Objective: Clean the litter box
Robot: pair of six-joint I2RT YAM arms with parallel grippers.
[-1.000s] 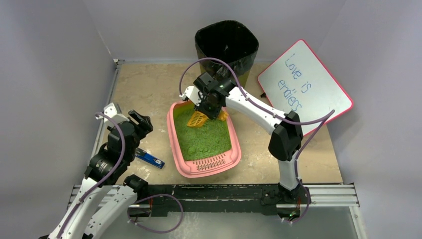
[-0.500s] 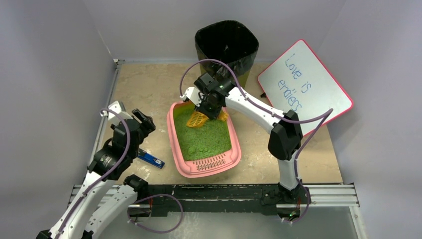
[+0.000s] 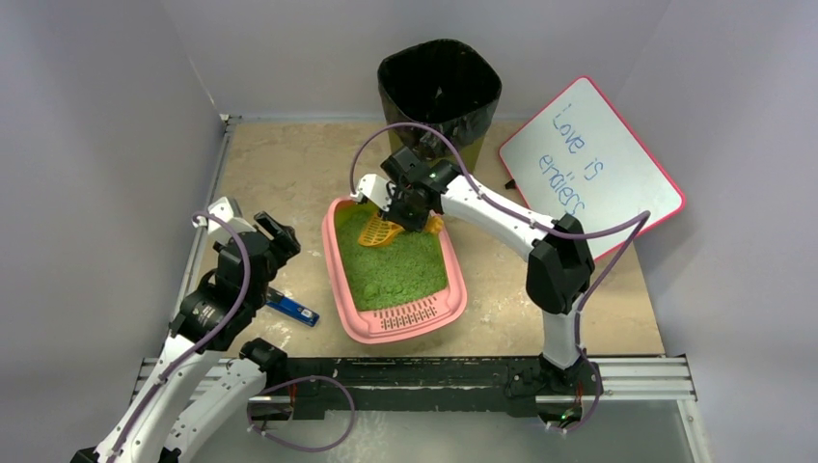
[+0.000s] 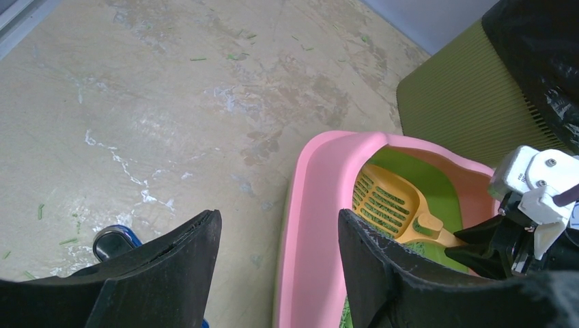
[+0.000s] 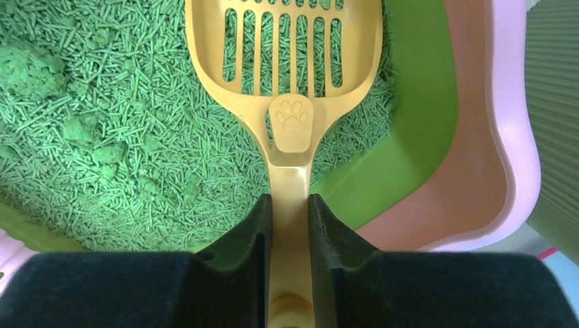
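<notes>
Nearest us, the left gripper (image 4: 278, 229) hangs with fingers spread, left of the litter box (image 3: 335, 275) at mid-table (image 3: 280, 174). At its far end we see the right gripper (image 5: 290, 205) pinching the yellow scoop (image 5: 287, 61) by its handle, with the olive bin (image 4: 464, 96) behind.

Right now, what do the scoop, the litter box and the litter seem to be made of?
The scoop: probably moulded plastic, yellow-orange, smooth, by its clean slots and raised paw print. The litter box: pink plastic, it seems, with a soft sheen on the rounded rim. The litter: matte green pellets, short sticks with some clumps; the material itself I cannot tell.
</notes>
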